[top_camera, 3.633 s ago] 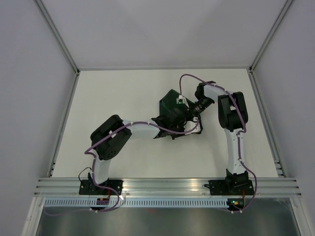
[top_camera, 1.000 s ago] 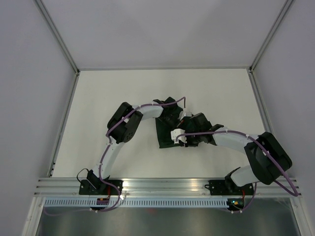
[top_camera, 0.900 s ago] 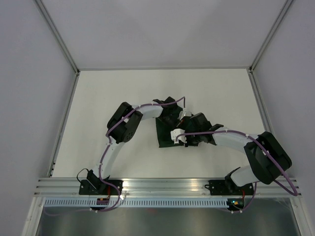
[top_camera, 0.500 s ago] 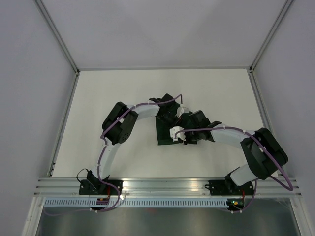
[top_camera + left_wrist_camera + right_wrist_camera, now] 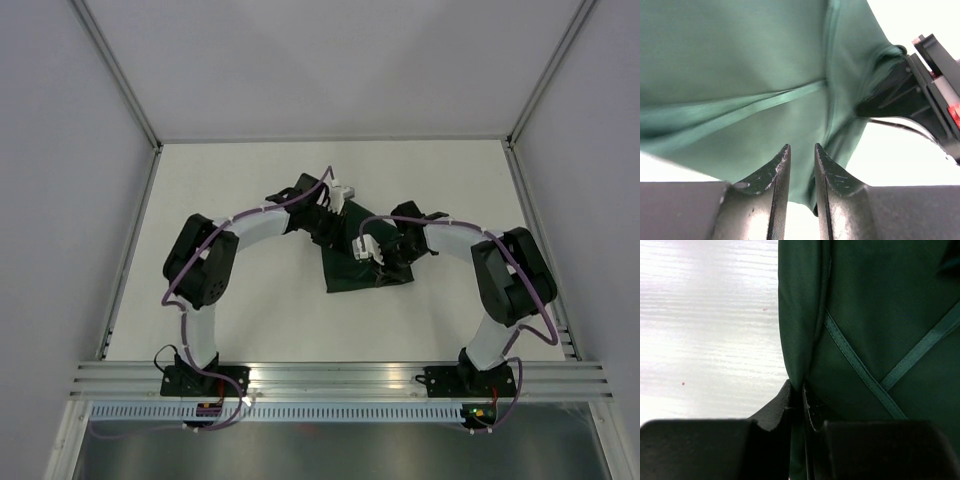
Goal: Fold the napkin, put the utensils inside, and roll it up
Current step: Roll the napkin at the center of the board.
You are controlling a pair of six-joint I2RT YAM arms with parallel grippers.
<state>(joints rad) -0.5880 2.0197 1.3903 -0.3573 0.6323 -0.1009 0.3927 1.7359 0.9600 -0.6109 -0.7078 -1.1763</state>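
Right gripper (image 5: 802, 395) is pinching the dark green shiny cloth napkin (image 5: 875, 315) by its front edge; left gripper (image 5: 799, 165) is hovering slightly parted, empty, at its upper end.

My left arm (image 5: 255, 218) arcs from its base toward the table's (image 5: 230, 320) middle. My left gripper (image 5: 801, 150) has its jaws a narrow slit apart, gripping nothing. My right arm (image 5: 460, 238) bends inward from the right, and my right gripper (image 5: 801, 390) pinches a fold of the napkin (image 5: 880, 315).
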